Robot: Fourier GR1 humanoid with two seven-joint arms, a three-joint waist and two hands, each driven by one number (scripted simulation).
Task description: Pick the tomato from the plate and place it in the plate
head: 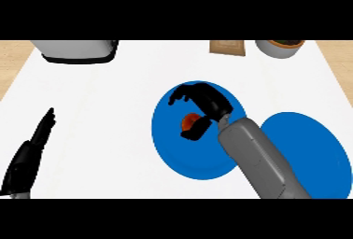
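White counter point(103, 116), viewed steeply from above. Item: tomato point(187, 121), red-orange, lying on the farther-left plate point(172, 149), blue; mostly covered by the right hand point(203, 105), which sits directly over it. Relation: tomato lies just under and slightly to the thumb side of that hand, between the thumb below it and the curled fingers beyond it; no long axis to speak of, being round. Right hand: fingers bent downward around the tomato, partly closed; contact cannot be confirmed, so whether it actually holds the tomato cannot be told. Second plate point(310, 154), blue, lies to the right of the hand and nearer the robot, just beside the first; judged the destination. Left hand point(31, 149): resting open at the left edge, well apart from the tomato. Right hand is plainly the nearer.
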